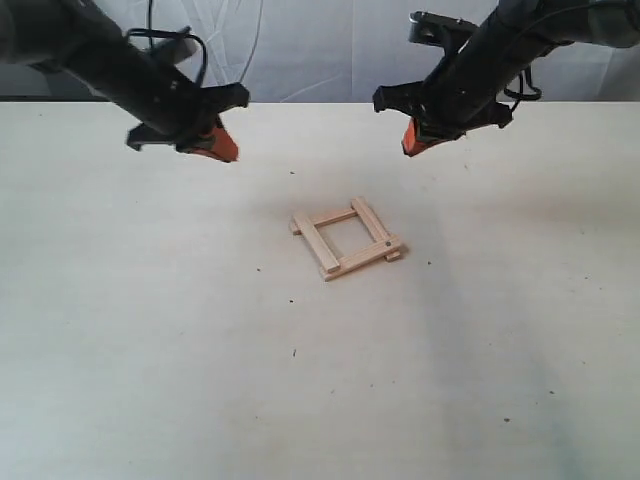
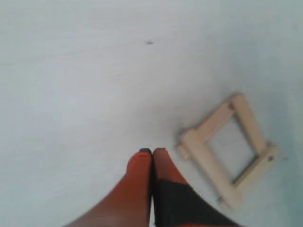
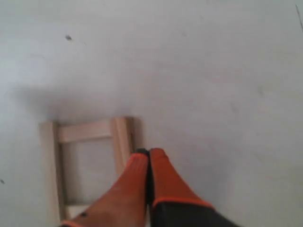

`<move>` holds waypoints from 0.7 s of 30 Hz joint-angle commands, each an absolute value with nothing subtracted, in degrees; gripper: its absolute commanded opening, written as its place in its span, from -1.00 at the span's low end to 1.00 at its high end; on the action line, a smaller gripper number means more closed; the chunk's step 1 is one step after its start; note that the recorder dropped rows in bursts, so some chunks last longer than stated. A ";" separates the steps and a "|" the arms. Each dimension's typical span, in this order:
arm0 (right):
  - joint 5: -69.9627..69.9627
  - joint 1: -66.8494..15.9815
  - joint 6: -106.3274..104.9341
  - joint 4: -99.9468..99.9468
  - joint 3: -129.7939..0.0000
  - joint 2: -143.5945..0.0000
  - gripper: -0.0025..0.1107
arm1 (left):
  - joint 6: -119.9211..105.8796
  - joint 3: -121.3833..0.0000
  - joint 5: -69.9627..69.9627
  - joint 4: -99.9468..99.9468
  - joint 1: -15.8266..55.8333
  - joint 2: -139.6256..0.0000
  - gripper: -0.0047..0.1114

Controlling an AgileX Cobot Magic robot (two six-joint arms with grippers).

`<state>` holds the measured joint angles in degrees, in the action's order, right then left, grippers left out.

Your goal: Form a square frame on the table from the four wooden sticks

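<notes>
The four wooden sticks lie as a small square frame point(image 1: 346, 237) near the middle of the table point(image 1: 150, 330), overlapping at the corners. The same frame point(image 2: 227, 149) appears in the left wrist view, and the frame point(image 3: 85, 161) partly shows behind the fingers in the right wrist view. My left gripper point(image 1: 222, 150) hovers above the table at the back left, shut and empty, its orange fingertips point(image 2: 142, 158) pressed together. At the back right hangs my right gripper point(image 1: 411, 142), likewise shut with nothing in it, its fingertips point(image 3: 158, 156) touching.
A pale backdrop point(image 1: 330, 50) rises behind the table's far edge. Tiny dark specks point(image 1: 294, 352) dot the tabletop around the frame.
</notes>
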<state>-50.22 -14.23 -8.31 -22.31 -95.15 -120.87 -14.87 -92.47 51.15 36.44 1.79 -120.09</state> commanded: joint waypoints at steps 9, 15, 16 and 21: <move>-48.71 -10.29 -1.48 -10.72 -66.74 -96.35 -0.96 | -0.51 -75.16 44.96 11.74 1.18 -84.44 -0.92; -33.29 -10.29 -1.48 -9.10 -47.62 -71.71 -0.96 | -0.62 -59.34 35.57 10.14 1.18 -63.16 -0.92; -31.20 -10.39 -1.48 -9.28 -45.16 -68.40 -0.96 | -0.62 -56.63 33.98 9.84 1.18 -59.71 -0.92; -17.60 -10.39 -1.48 -9.40 -30.40 -50.42 -0.96 | -2.16 -43.72 24.49 9.17 1.18 -45.72 -0.92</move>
<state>-25.69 -10.55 -1.34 -9.90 -37.58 -58.26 -1.19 -49.90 30.52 10.00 1.18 -52.16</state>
